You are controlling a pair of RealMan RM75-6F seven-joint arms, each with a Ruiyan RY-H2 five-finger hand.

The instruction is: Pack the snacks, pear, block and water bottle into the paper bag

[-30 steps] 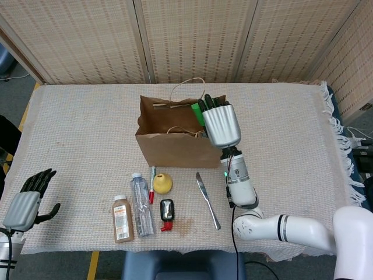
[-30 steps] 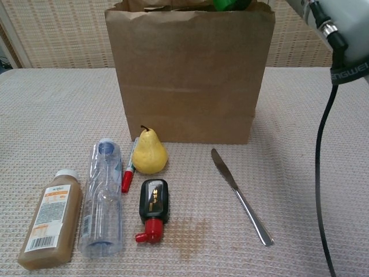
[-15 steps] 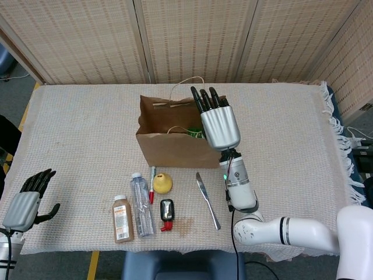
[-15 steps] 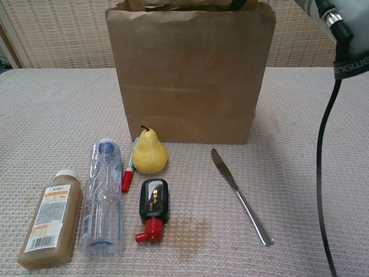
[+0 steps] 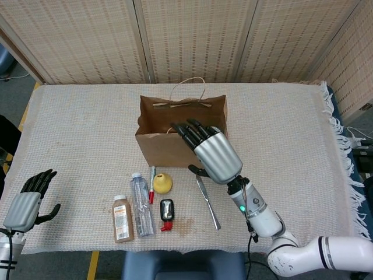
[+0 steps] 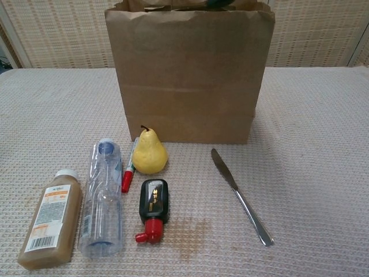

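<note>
Woven screens are standing behind a table (image 5: 76, 116) draped in a pale waffle cloth, and the paper bag (image 5: 175, 146) is sitting upright at its middle with its mouth open. The right hand (image 5: 210, 153) is hovering in front of the bag's right front corner, above the knife (image 5: 208, 200), with its fingers spread and nothing in them; the chest view is showing only a fingertip of it. The left hand (image 5: 26, 201) is waiting far left of the bag at the table's near edge, fingers loosely apart and holding nothing.

Just in front of the bag, the pear (image 6: 149, 152) is resting upright, touching a red-capped marker (image 6: 128, 167). The water bottle (image 6: 104, 199) is lying on its side left of the pear, running away from the bag, with a brown juice bottle (image 6: 51, 220) lying beside it further left. A small black object with a red nozzle (image 6: 153, 209) is lying nearer the camera than the pear. Something green has gone into the bag, so part of the packing is probably done, while the pear and water bottle are waiting outside.

Judging from here, the pear is likely next. The risks: the spread fingers could be clipping the bag's front wall and shoving or toppling the light bag; the pear, round and balanced on end, could be rolling away from a glancing touch; and the marker pressed against it may be getting dragged along or caught in the grasp
</note>
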